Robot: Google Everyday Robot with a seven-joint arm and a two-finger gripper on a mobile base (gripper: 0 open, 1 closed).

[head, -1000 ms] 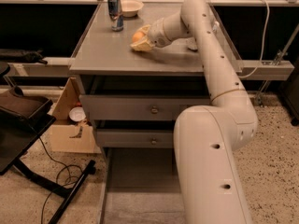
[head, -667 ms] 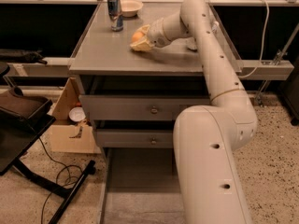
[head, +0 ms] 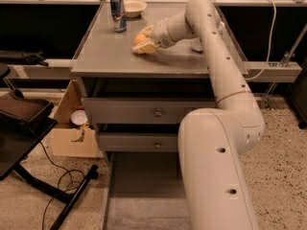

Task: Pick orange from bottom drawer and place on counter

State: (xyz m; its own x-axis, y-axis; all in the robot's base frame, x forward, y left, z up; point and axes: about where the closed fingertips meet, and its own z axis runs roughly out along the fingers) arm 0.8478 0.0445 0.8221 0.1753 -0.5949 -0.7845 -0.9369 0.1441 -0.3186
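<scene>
The orange (head: 139,39) sits low on the counter (head: 105,56), near its middle, between the two pale fingers (head: 146,47) of my gripper (head: 144,39). The gripper reaches in from the right, lies at counter level and is opening around the orange. The bottom drawer (head: 144,176) is pulled out at the foot of the cabinet, its grey floor bare where it shows. My arm covers the drawer's right side.
A drink can (head: 117,13) and a shallow bowl (head: 135,6) stand at the counter's far left. A white object (head: 196,45) lies behind my arm. The two knobbed drawers (head: 156,113) are closed. A cardboard box (head: 72,128) and black stand (head: 24,128) are on the floor at left.
</scene>
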